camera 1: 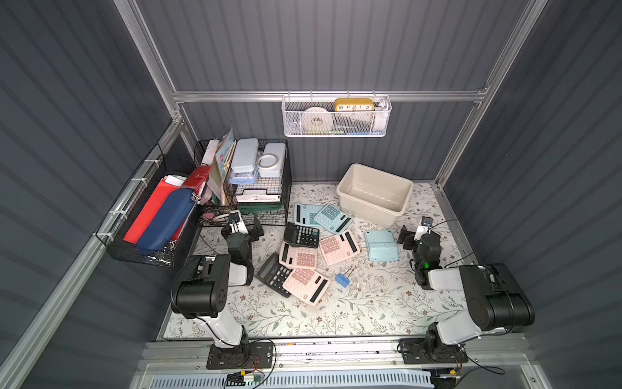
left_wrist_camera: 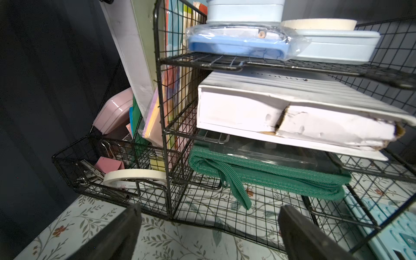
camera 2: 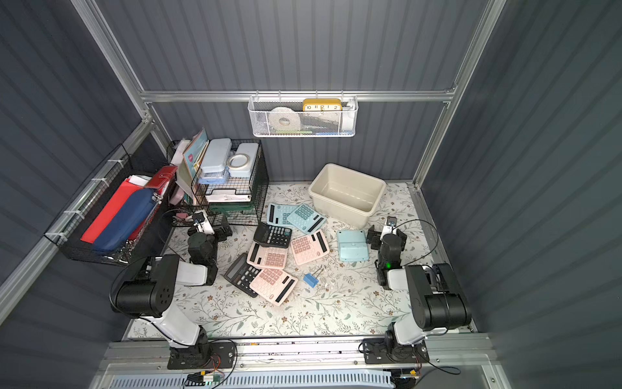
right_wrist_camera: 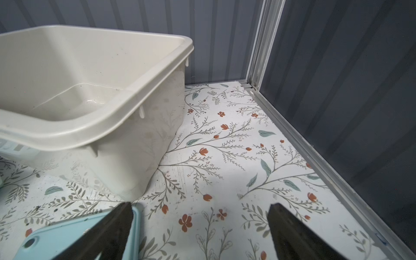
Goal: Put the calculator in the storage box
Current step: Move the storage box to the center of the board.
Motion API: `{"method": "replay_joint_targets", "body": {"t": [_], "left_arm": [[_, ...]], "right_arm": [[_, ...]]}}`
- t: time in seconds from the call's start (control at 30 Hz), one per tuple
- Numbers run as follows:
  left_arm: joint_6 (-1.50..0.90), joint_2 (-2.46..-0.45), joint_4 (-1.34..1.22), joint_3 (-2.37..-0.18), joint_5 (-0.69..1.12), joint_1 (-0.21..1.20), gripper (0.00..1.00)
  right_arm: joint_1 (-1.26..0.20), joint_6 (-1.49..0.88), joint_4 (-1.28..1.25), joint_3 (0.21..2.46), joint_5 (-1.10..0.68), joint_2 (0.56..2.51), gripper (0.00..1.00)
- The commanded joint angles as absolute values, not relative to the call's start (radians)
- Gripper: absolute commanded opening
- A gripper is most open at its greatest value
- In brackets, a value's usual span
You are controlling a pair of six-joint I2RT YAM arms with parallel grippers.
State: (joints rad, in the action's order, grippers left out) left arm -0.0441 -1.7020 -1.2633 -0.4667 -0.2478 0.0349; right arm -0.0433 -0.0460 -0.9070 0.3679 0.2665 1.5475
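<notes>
Beige storage box stands by three pink, three blue, two black calculators.

Floral-print tabletop, carrying: cream storage box toward the far right corner; black wire rack in the far left corner; overlapping cluster of seven calculators at centre, two light blue, two black, three pink, keys up; face-down light-blue calculator just right of the cluster; blue binder clip nearer the front edge.
</notes>
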Motion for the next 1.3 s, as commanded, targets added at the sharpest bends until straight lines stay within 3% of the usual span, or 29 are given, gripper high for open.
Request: {"method": "replay_joint_targets", "body": {"t": [0.0, 0.87, 1.0, 1.13, 1.27], "left_arm": [[-0.051, -1.701, -1.286, -0.460, -0.258, 0.034, 0.99], [-0.050, -1.698, -1.290, -0.456, -0.261, 0.034, 0.99], [-0.065, -1.578, -1.202, -0.447, -0.364, 0.056, 0.99], [-0.129, -1.470, -0.895, -0.545, -0.425, 0.061, 0.99], [-0.187, -1.409, -0.685, -0.650, -0.383, 0.064, 0.99]], "right_arm": [[-0.039, -0.044, -0.943, 0.373, 0.267, 1.552, 0.99], [-0.040, -0.028, -0.960, 0.358, 0.236, 1.546, 0.99], [-0.063, 0.002, -1.064, 0.288, 0.241, 1.485, 0.99], [-0.121, 0.058, -0.844, 0.313, 0.274, 1.295, 0.99], [-0.129, -0.044, -0.504, 0.416, 0.279, 1.084, 0.99]]}}
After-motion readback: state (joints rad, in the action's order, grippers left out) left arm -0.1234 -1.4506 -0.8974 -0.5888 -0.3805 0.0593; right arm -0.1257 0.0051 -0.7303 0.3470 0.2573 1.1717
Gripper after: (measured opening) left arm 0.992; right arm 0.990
